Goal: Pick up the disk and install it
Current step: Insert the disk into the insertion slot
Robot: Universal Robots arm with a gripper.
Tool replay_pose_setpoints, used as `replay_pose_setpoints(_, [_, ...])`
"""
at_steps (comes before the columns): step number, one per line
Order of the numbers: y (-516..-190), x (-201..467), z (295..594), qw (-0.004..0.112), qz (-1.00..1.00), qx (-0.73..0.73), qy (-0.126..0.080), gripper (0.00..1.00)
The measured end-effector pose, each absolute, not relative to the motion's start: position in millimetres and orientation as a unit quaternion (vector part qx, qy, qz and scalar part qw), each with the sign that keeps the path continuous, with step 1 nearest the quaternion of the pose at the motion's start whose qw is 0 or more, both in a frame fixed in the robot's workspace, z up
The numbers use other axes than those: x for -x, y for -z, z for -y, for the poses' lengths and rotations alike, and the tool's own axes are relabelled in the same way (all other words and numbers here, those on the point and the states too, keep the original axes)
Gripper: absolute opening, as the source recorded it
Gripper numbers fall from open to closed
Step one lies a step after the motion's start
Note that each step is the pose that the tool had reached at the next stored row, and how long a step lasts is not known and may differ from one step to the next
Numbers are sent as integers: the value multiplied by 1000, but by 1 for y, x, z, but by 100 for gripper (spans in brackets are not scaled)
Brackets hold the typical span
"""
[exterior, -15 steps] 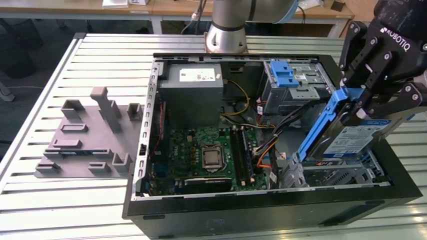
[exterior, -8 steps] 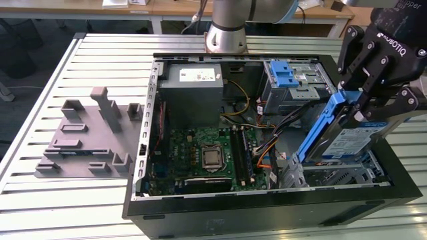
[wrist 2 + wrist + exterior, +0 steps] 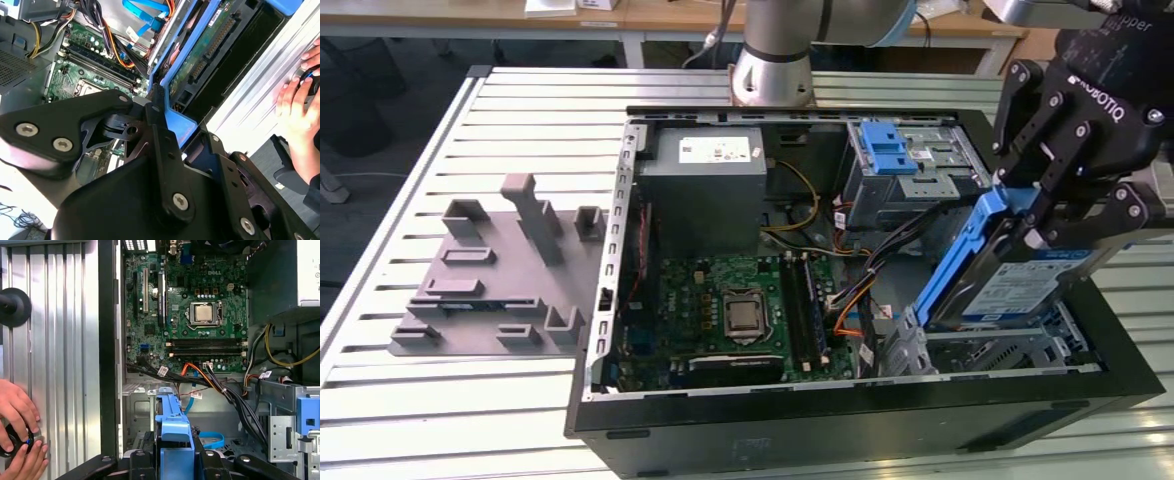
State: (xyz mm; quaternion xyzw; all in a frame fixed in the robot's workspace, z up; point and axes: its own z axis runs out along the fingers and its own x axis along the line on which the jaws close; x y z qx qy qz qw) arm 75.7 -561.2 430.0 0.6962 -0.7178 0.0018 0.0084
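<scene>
Gripper [image 3: 1034, 228]: fingers clamped on the upper end of the disk [image 3: 1007, 285], above the case [image 3: 854, 392] corner at the exterior view's right.
Disk: tilted, long axis sloping down toward the drive cage [image 3: 987, 352] just below.
Obstructions: cable bundle [image 3: 854, 300] beside that cage.
Surroundings: a person's hand [image 3: 17, 407] on the table [image 3: 55, 340], outside the case.

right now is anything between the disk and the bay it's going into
The gripper holds the disk tilted, its lower end at the metal bay. Nothing solid visibly sits between them, but a blue cable loops at the bay beside the disk, and a black cable bundle runs close by.
</scene>
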Motion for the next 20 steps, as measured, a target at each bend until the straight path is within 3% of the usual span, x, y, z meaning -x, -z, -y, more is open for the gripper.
replay_pose_setpoints(18, [-416,-76,561,9,718,-696,-2,36])
replay_pose_setpoints(20, [-414,-77,561,9,718,-696,-2,43])
